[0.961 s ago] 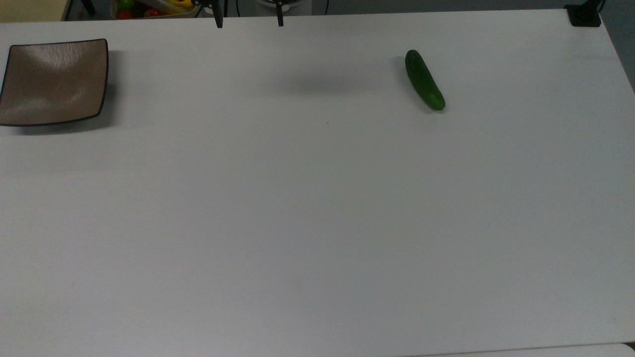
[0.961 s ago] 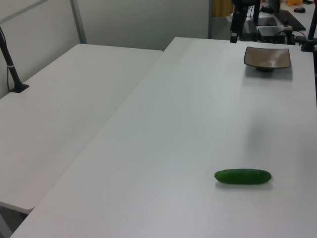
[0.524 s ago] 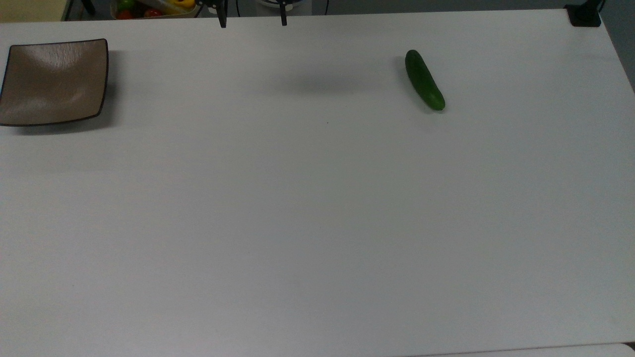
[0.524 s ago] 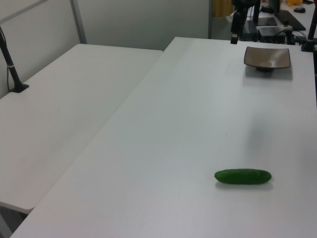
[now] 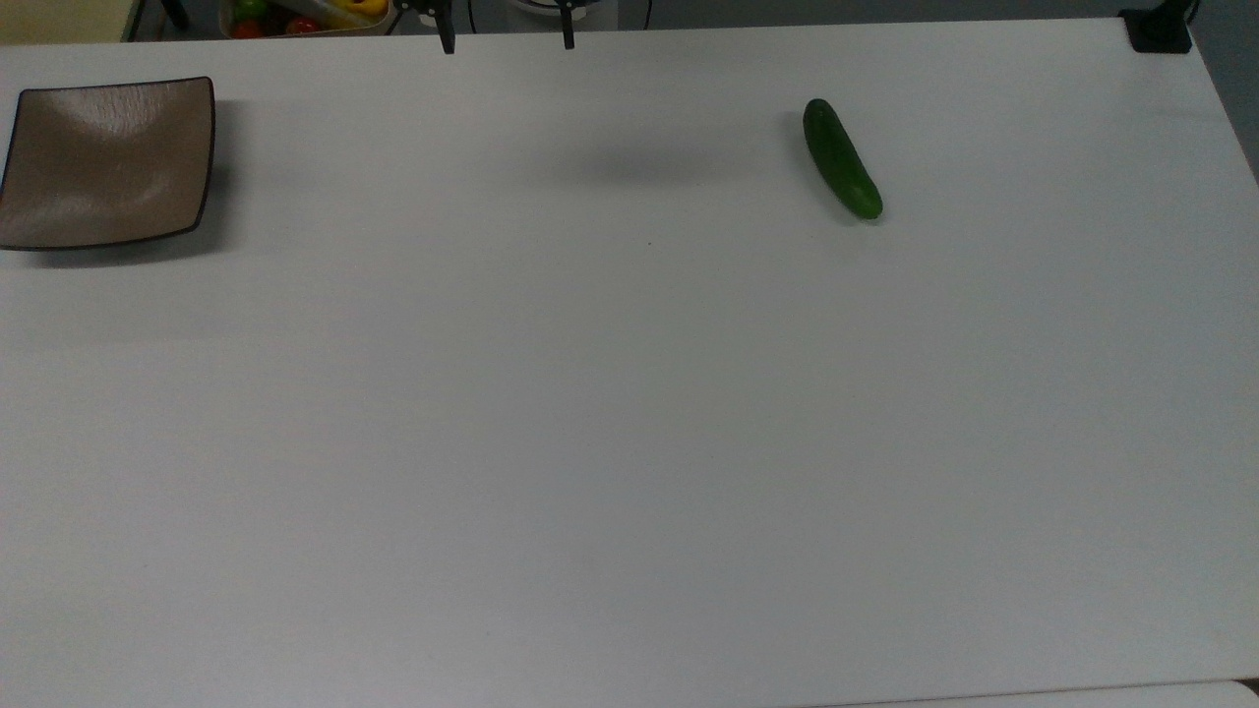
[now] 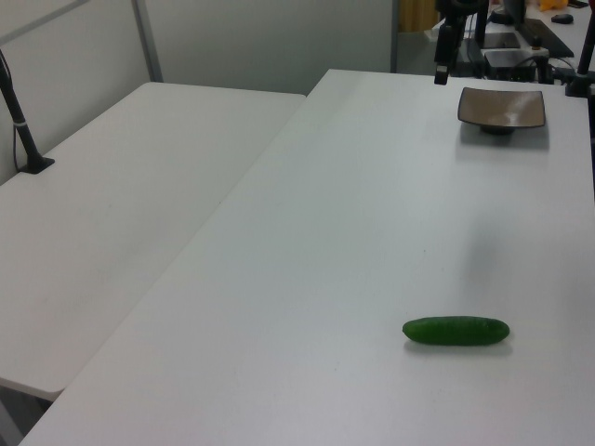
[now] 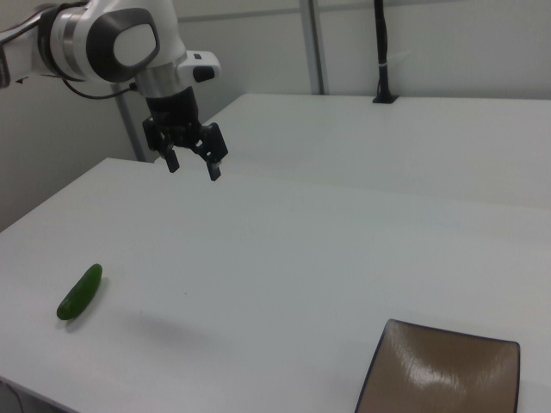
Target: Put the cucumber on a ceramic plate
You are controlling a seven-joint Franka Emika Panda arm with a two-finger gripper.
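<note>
The dark green cucumber (image 5: pixel 842 158) lies flat on the white table, in the upper right of the top view; it also shows as the cucumber (image 6: pixel 456 331) and the cucumber (image 7: pixel 80 292). The square taupe-brown ceramic plate (image 5: pixel 106 162) sits at the top view's far left with nothing on it, and shows too as the plate (image 6: pixel 501 107) and the plate (image 7: pixel 443 372). My gripper (image 7: pixel 193 166) hangs open high above the table, well apart from both, with nothing between its fingers. Its fingertips (image 5: pixel 449 43) poke in at the top view's upper edge.
The white table (image 5: pixel 629 413) is broad and bare around both objects. A second white table (image 6: pixel 121 195) adjoins it on the left view's left. A black post base (image 5: pixel 1159 29) stands at the top view's upper right corner. A bin of coloured items (image 5: pixel 295 14) lies beyond the far edge.
The gripper has drifted slightly toward the top view's right and upper edge. Cucumber and plate have not moved.
</note>
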